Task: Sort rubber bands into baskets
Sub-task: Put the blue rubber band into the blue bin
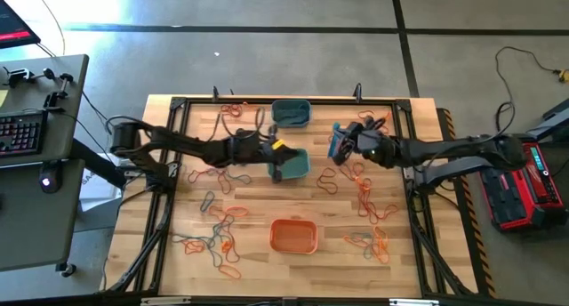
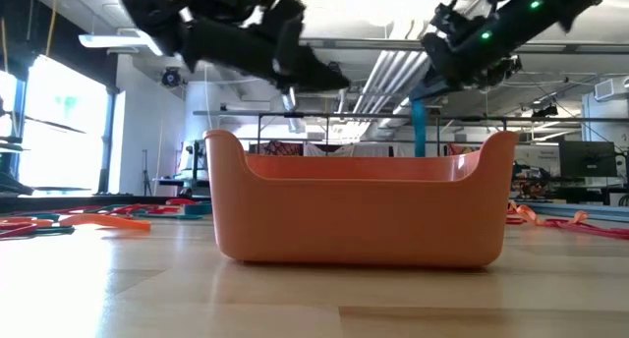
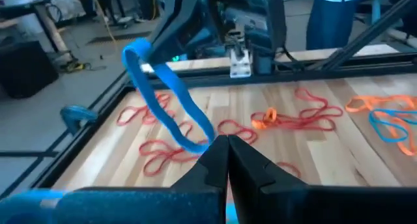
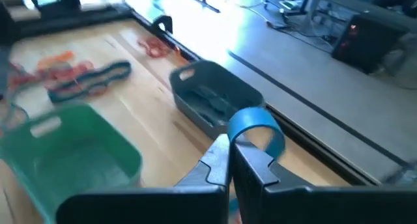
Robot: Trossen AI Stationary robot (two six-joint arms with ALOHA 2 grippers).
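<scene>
Only the wrist views show what each tool is doing: the right gripper has its fingers pressed together on a blue rubber band that arches up as a flat, glossy loop, above the table near the grey-blue basket — while the left gripper shows its fingers pressed together with nothing visible between them, though the view there is poor. From overhead, the left gripper sits at the teal-green basket mid-table, the right one just right of it. There are three baskets, all smooth rounded-rectangular plastic tubs: grey-blue at the far edge, teal-green in the middle, orange basket near. The low view shows both arms above the orange tub's wall and dipped rim. Thin floppy bands — orange, red, blue-teal — lie scattered over the wooden slat table, too tangled to count.
</scene>
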